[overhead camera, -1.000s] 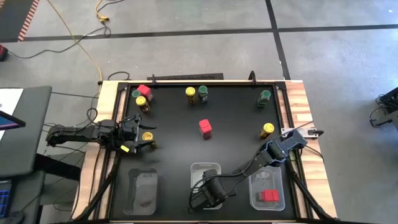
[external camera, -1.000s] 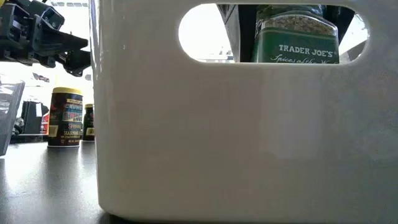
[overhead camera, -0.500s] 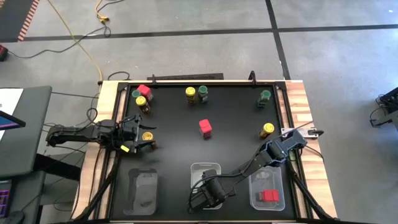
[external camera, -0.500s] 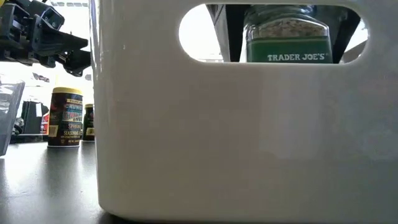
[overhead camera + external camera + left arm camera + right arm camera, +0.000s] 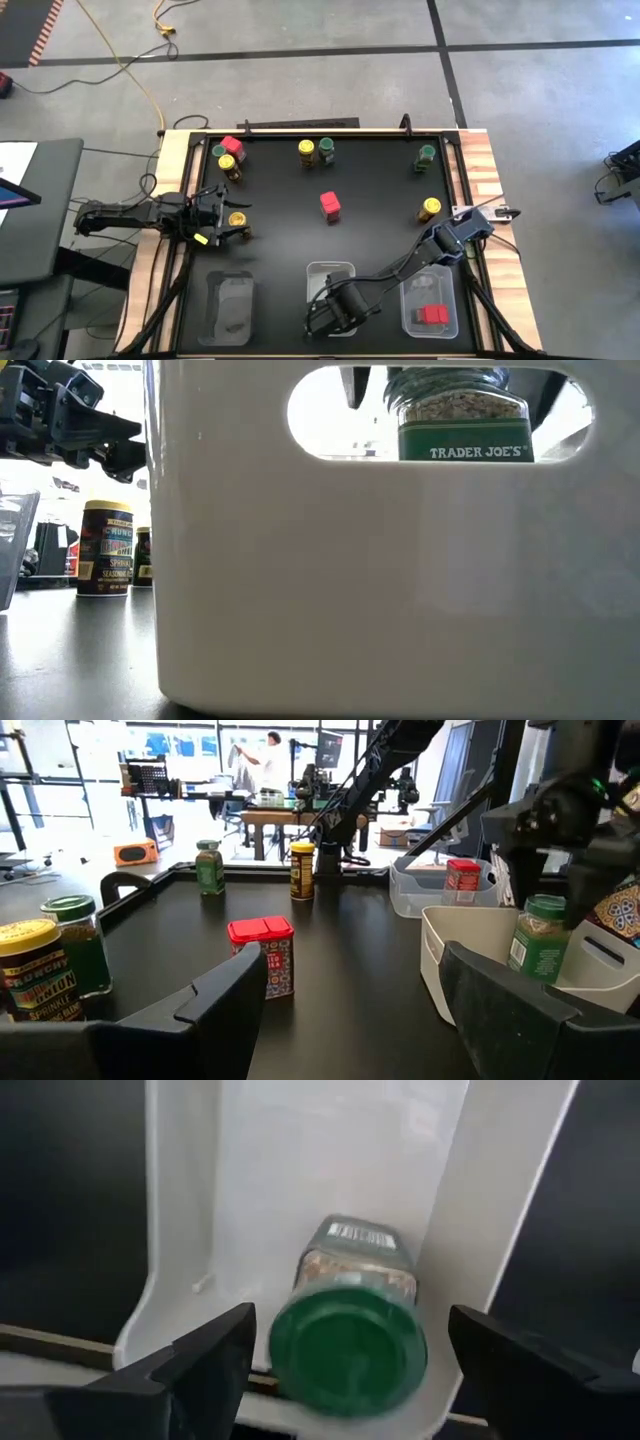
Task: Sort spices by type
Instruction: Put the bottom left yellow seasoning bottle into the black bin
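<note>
A green-lidded spice jar stands upright on its base in the white middle tray, against the tray's wall. My right gripper hangs over it, open, with one finger on each side of the lid and clear of it. In the low view the jar shows through the tray's handle hole. At the table's left, my left gripper stands open and level beside a yellow-lidded jar, nothing between its fingers.
Loose jars stand on the black table: a red-lidded one in the middle, yellow and green at the far edge, a cluster far left, green and yellow at right. The right tray holds a red-lidded jar; a clear tray lies near left.
My right gripper has opened over the middle tray and let go of the green-lidded jar. The jar has sunk a little and now stands in the tray, still upright.
</note>
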Robot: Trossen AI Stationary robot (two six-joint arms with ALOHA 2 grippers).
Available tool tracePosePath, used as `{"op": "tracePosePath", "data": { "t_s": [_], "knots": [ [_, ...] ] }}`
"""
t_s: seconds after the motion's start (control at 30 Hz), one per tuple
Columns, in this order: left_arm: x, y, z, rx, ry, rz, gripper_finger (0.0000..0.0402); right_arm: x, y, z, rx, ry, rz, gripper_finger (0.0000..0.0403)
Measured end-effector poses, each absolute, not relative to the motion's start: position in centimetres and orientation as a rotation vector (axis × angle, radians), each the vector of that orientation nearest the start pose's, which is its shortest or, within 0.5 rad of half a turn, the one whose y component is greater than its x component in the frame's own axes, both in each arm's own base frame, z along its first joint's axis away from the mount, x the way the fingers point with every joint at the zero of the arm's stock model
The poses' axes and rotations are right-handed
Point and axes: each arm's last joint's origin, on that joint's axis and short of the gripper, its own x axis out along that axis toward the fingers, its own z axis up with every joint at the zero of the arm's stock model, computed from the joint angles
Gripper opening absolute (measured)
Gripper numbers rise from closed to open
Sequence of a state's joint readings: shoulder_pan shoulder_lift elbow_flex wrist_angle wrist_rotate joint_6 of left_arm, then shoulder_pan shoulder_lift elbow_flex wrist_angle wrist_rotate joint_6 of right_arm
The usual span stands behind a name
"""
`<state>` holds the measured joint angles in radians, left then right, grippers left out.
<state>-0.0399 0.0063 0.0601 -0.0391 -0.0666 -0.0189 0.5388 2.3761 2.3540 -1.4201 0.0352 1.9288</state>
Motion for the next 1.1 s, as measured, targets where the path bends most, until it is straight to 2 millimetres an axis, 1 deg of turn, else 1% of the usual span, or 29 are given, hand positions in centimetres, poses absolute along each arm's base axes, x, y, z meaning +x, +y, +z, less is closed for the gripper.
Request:
{"op": "tracePosePath", "data": {
  "t_s": [0.13,0.27,0.4,0.63,0.9,1.0,1.1],
  "knots": [
    [9.4,-0.2,18.0,-0.020,-0.015,0.027,0.0281,39.7,23.7,26.0,1.123,1.146,-0.957,0.0357],
    [9.4,-0.2,18.0,-0.020,-0.015,0.027,0.0281,38.9,23.3,28.1,1.116,1.060,-0.922,0.0357],
    [9.4,-0.2,18.0,-0.020,-0.015,0.027,0.0281,38.0,23.2,30.0,1.065,1.014,-0.858,0.0357],
    [9.4,-0.2,18.0,-0.020,-0.015,0.027,0.0281,37.0,22.8,31.6,1.012,0.998,-0.826,0.0357],
    [9.4,-0.2,18.0,-0.020,-0.015,0.027,0.0281,34.0,23.3,35.1,0.959,0.868,-0.759,0.0357],
    [9.4,-0.2,18.0,-0.020,-0.015,0.027,0.0281,33.5,23.2,35.6,0.925,0.884,-0.734,0.0357],
    [9.4,-0.2,18.0,-0.033,-0.015,0.026,0.0281,33.5,23.2,35.6,0.863,0.905,-0.699,0.0357]
  ]
}}
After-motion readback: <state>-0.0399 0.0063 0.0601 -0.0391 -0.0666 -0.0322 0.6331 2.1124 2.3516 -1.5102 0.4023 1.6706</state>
